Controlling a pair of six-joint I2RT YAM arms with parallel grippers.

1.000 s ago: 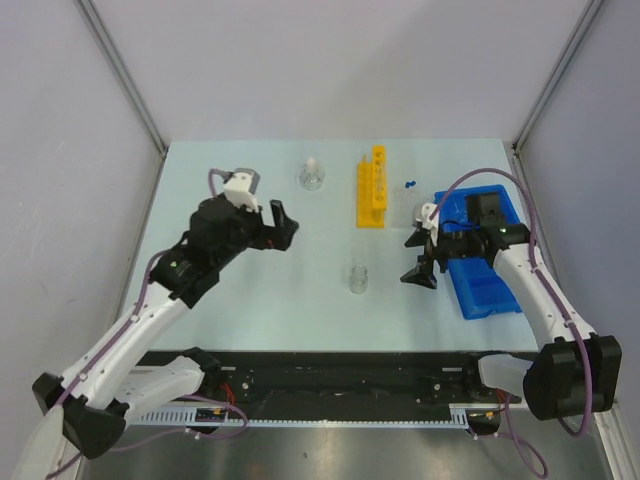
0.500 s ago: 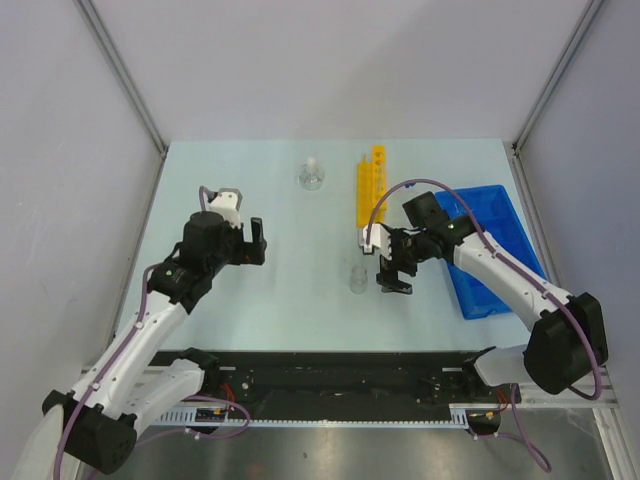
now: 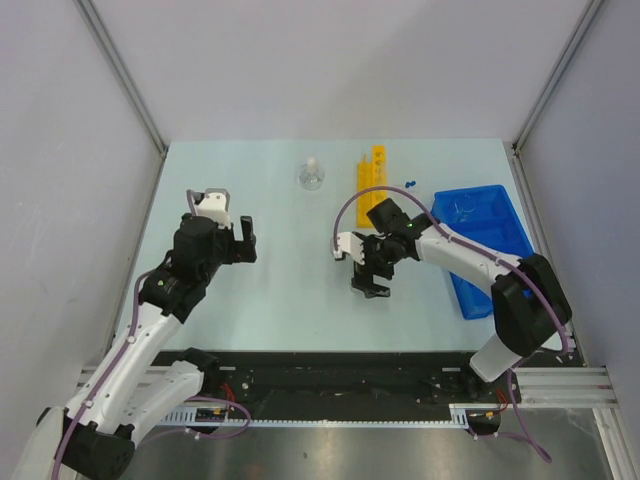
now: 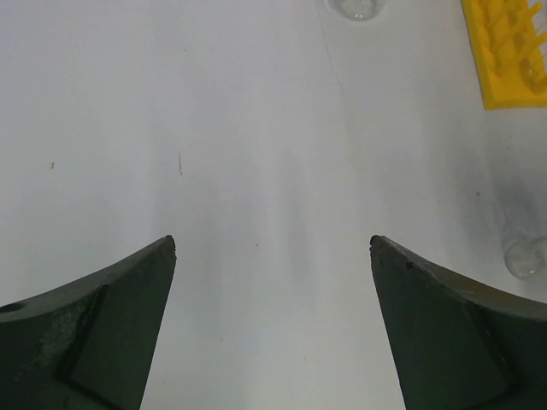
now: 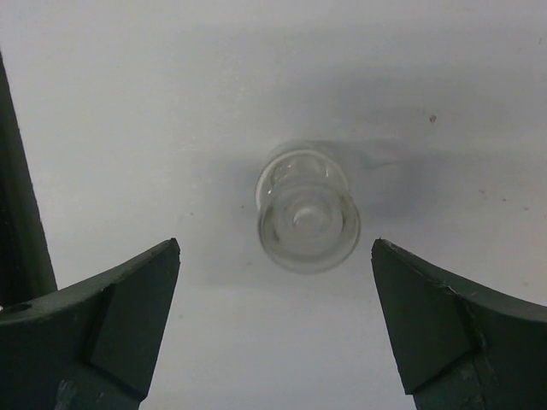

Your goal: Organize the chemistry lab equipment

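A small clear beaker (image 5: 308,218) stands upright on the table just ahead of my right gripper (image 5: 275,248), which is open and empty, its fingers apart from the glass. In the top view the right gripper (image 3: 362,272) hovers at mid-table and hides the beaker. My left gripper (image 3: 247,240) is open and empty over bare table at the left; its wrist view (image 4: 273,243) shows the beaker (image 4: 523,252) far right. The stoppered flask (image 3: 311,175) and yellow tube rack (image 3: 372,172) stand at the back. Blue caps (image 3: 410,184) lie beside the rack. The blue bin (image 3: 492,245) sits right. No clear tray shows.
The white table top (image 3: 220,180) is walled on the left, back and right. The right arm's cable loops over the near end of the rack. The arm bases and a black rail (image 3: 330,375) run along the near edge.
My right arm has swung left from the blue bin to over the beaker. My left arm has drawn back to the left, away from the middle.
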